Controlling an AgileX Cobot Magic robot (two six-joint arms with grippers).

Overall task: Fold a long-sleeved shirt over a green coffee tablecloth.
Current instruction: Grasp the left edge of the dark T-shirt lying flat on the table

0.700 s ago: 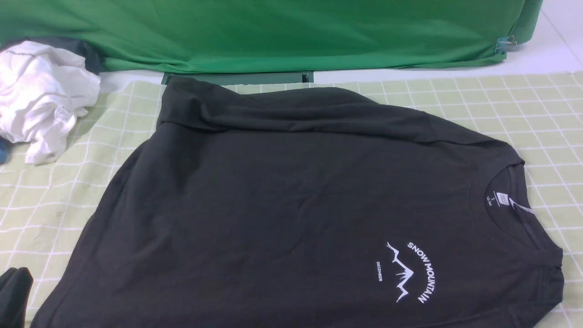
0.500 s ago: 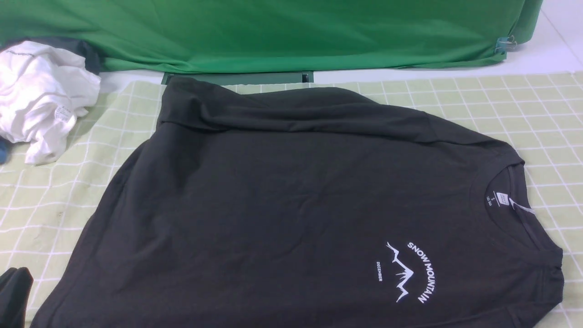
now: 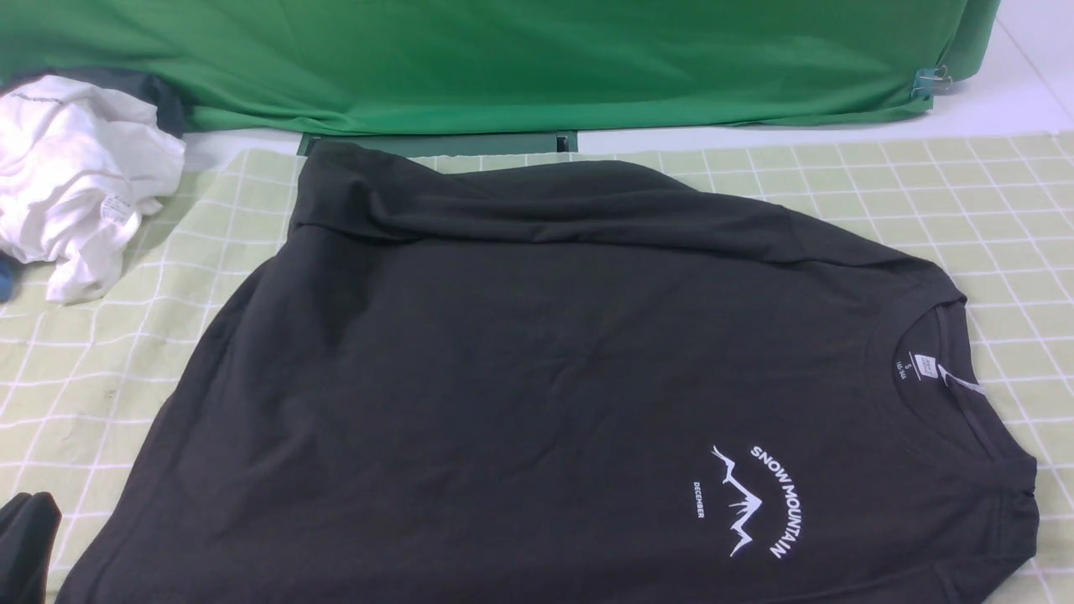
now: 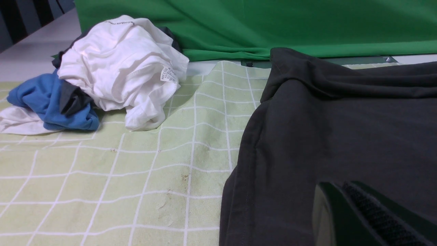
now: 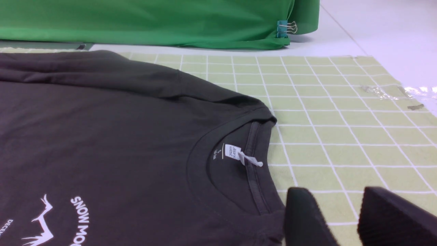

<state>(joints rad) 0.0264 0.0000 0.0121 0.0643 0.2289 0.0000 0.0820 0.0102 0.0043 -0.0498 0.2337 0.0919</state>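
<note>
Nothing has visibly shifted since the earlier frame: one black long-sleeved crew-neck shirt (image 3: 545,377) lies spread over one pale-green, white-gridded tablecloth (image 3: 1024,310), just as it did before. Its neckline (image 3: 931,377) faces the right side and its hem (image 3: 201,377) the left. One sleeve (image 3: 570,214) is laid along the far edge of the body, bunched at its left end. Near the neckline the chest carries one white mountain print (image 3: 734,503) with two pieces of white lettering, "SNOW MOUNTAIN" (image 3: 784,503) in an arc and "DECEMBER" (image 3: 698,500) in a short line. Inside the collar sits one white label (image 3: 926,367).

Two grippers show. The left gripper (image 4: 344,186) has its two fingers pressed together, in front of the shirt near the hem, and I cannot tell whether they touch the cloth. The right gripper (image 5: 336,191) has its two fingers spread, with tablecloth visible between them and nothing pinched; it is near the collar.

At the far left are one crumpled white garment (image 4: 126,61), one blue cloth (image 4: 54,100) beside it, and dark fabric (image 4: 73,99) between and behind them. One bright-green cloth (image 3: 520,67) hangs across the back, with one blue binder clip (image 3: 930,82) at its right end. These too match the earlier frame.
</note>
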